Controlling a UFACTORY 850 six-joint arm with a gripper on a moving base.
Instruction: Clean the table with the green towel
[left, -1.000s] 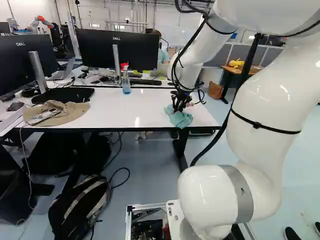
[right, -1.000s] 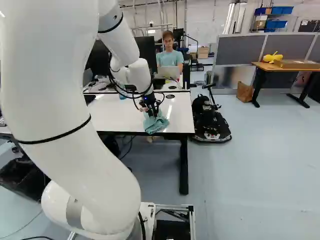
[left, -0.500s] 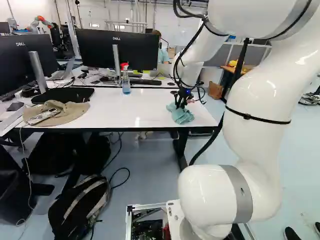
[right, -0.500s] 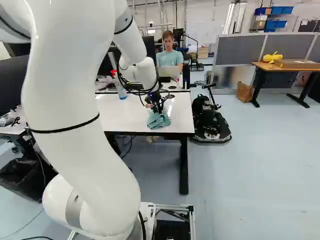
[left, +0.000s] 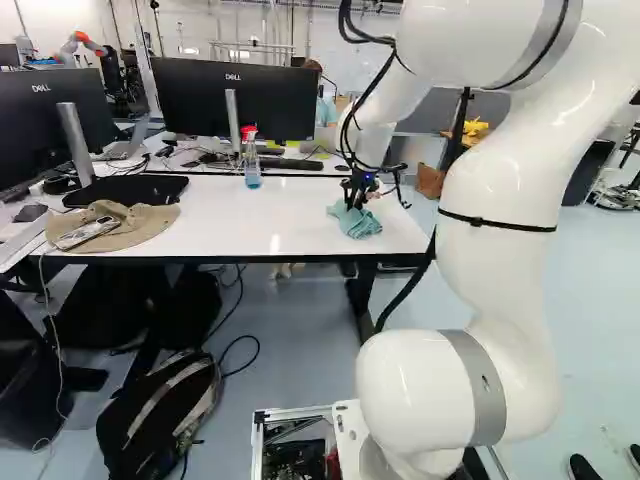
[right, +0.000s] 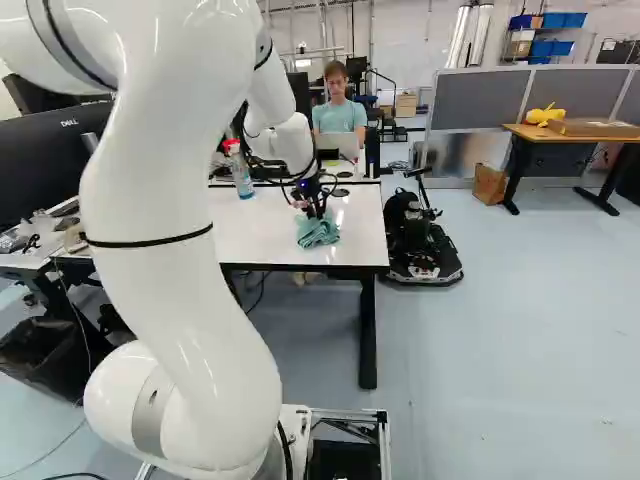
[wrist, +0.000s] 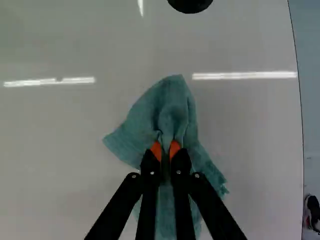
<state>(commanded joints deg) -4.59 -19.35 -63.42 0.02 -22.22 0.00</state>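
Well, the hand (left: 356, 204) pinches the towel (wrist: 172, 110); table (left: 225, 220) beneath.

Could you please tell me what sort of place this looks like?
Probably a robotics lab or shared tech workspace: large monitors stand over white desks, another robot stands at the far left of the left base view, and grey partition panels divide the room.

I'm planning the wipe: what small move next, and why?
Probably a wipe along the glossy white tabletop, away from its right end in the left base view: the black two-finger gripper pinches the green cloth towel, which lies near that end.
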